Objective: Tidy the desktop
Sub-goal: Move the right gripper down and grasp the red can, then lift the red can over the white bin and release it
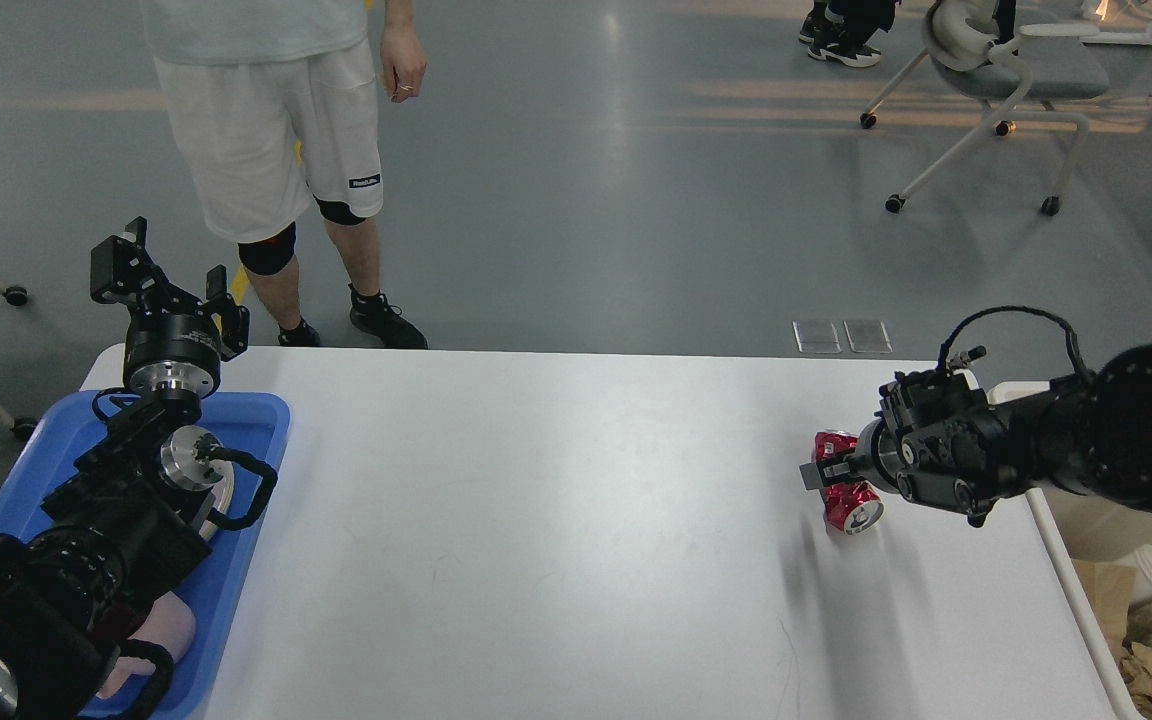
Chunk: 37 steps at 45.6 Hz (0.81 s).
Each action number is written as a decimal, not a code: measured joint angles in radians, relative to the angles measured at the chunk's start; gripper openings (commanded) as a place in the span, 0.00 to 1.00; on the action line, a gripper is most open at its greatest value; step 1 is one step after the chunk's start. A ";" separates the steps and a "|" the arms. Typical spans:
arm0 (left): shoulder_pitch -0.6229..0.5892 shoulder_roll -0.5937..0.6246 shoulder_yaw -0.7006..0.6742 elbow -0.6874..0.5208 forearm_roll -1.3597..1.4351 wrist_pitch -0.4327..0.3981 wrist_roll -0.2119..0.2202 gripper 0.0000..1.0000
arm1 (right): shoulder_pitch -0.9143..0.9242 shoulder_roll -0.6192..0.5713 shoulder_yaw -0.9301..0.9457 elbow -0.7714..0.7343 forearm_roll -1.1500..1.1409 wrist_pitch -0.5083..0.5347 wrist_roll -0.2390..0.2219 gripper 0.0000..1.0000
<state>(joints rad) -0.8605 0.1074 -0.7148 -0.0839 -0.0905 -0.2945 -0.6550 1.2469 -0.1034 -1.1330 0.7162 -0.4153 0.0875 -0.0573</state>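
Observation:
The white desktop fills the lower part of the head view. A crushed red can lies on its side near the right end. My right gripper has come down onto the can's far end, and one finger crosses in front of it. The other finger is hidden, so I cannot tell whether it is open or closed on the can. My left gripper is open and empty, held above the far end of the blue tray at the left.
A cream bin with crumpled paper stands beyond the table's right edge. A pale object lies in the blue tray under my left arm. A person stands past the far left corner. An office chair is far back right.

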 measured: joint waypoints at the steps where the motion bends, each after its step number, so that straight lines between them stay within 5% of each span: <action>1: 0.000 0.000 0.000 0.000 0.000 0.000 0.000 0.96 | -0.019 0.006 0.000 -0.028 0.018 0.000 0.000 1.00; 17: 0.000 0.000 0.000 0.000 0.000 0.000 0.000 0.96 | -0.121 0.051 0.001 -0.162 0.079 -0.023 0.000 0.96; 29: 0.000 0.000 0.000 0.001 0.000 0.000 0.000 0.96 | -0.150 0.072 -0.008 -0.182 0.074 -0.049 -0.002 0.44; 37: 0.000 0.000 0.000 0.000 0.000 0.000 0.000 0.96 | -0.171 0.086 -0.006 -0.183 0.076 -0.051 -0.005 0.25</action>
<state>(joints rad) -0.8606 0.1074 -0.7148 -0.0834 -0.0905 -0.2945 -0.6550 1.0757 -0.0171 -1.1388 0.5330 -0.3390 0.0367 -0.0627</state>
